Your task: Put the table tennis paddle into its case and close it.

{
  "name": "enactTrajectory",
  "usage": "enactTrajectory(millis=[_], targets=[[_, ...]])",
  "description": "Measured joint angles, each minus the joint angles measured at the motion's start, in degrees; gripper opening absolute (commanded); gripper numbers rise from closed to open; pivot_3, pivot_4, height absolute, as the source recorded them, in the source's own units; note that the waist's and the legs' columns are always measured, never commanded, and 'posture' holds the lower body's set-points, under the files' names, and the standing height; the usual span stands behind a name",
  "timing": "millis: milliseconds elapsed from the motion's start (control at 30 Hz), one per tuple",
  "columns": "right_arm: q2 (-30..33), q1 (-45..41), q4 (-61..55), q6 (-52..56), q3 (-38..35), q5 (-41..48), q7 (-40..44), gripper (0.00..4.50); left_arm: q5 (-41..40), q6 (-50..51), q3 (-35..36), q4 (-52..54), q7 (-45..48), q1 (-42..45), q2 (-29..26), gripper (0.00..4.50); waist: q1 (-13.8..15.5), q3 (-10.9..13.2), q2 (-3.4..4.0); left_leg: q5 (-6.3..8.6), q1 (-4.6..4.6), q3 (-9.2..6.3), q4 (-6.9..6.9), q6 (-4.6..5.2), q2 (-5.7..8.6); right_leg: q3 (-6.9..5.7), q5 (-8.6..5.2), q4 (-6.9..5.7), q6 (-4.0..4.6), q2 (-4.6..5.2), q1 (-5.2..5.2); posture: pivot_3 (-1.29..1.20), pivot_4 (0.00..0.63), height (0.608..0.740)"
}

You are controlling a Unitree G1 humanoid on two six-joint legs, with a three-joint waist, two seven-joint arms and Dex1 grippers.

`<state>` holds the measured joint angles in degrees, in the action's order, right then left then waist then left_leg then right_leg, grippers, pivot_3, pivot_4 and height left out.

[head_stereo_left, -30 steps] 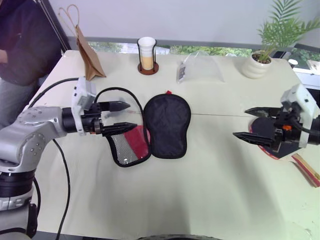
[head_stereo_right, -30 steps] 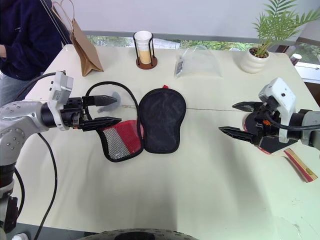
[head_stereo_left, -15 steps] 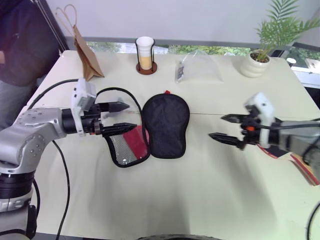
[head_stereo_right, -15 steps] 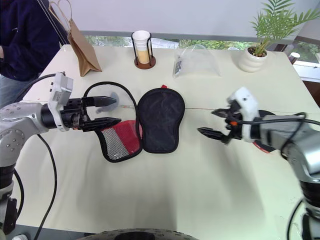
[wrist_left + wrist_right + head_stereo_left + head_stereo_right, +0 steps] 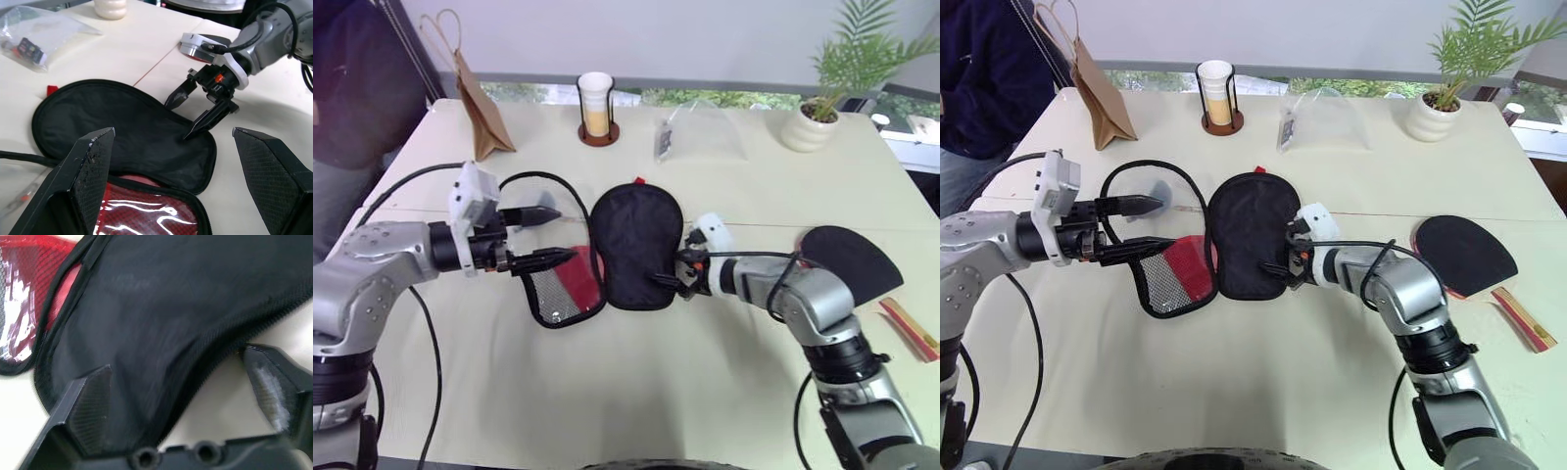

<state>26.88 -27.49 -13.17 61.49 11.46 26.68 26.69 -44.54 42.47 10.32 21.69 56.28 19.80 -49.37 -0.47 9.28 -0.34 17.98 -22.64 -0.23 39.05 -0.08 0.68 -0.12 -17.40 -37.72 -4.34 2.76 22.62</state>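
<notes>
Nothing is packed yet: the paddle [image 5: 1464,253] lies right of the open case [image 5: 1252,235], where both wide, empty tools [image 5: 1285,254] [image 5: 1154,223] wait.

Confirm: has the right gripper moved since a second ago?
Yes. The right gripper swung to the robot's left, away from the table tennis paddle and over to the right edge of the case. Its jaws are open there.

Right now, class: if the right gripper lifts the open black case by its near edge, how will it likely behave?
The case is thin fabric lying flat, so it would probably sag and fold. Its red mesh half looks hinged, so it would likely dangle. It seems light and may slide on the table.
</notes>
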Motion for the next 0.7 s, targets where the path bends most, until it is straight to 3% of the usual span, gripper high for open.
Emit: enactTrajectory(millis=[300, 567, 700], targets=[[1.91, -0.45, 0.97, -3.39, 3.48, -4.52, 3.42, 0.2, -0.56, 0.9, 1.38, 1.24, -1.31, -1.28, -0.49, 4.01, -0.39, 0.0, 0.01, 0.0, -0.01, 0.01, -0.06, 0.01, 0.02, 0.0, -0.01, -0.04, 0.02, 0.0, 0.07, 0.0, 0.15, 0.74], [12.96, -0.82, 0.59, -8.36, 6.23, -5.91, 15.18, 0.06, -0.42, 0.74, 1.2, 1.13, -1.22, -0.83, -0.44, 4.01, -0.1, 0.04, 0.04, 0.01, -0.04, 0.01, -0.03, 0.02, 0.06, 0.0, -0.01, -0.03, 0.02, 0.04, 0.07, 0.0, 0.15, 0.74], [21.04, -3.8, 8.64, -15.49, 6.22, -8.78, 23.81, 0.06, 0.16, 0.4, -0.02, 0.9, -1.14, 0.18, 0.05, 4.01, -0.15, 0.04, 0.03, 0.01, -0.04, 0.01, -0.02, 0.02, 0.07, 0.0, -0.01, -0.01, 0.01, 0.04, 0.05, 0.0, 0.15, 0.74]])
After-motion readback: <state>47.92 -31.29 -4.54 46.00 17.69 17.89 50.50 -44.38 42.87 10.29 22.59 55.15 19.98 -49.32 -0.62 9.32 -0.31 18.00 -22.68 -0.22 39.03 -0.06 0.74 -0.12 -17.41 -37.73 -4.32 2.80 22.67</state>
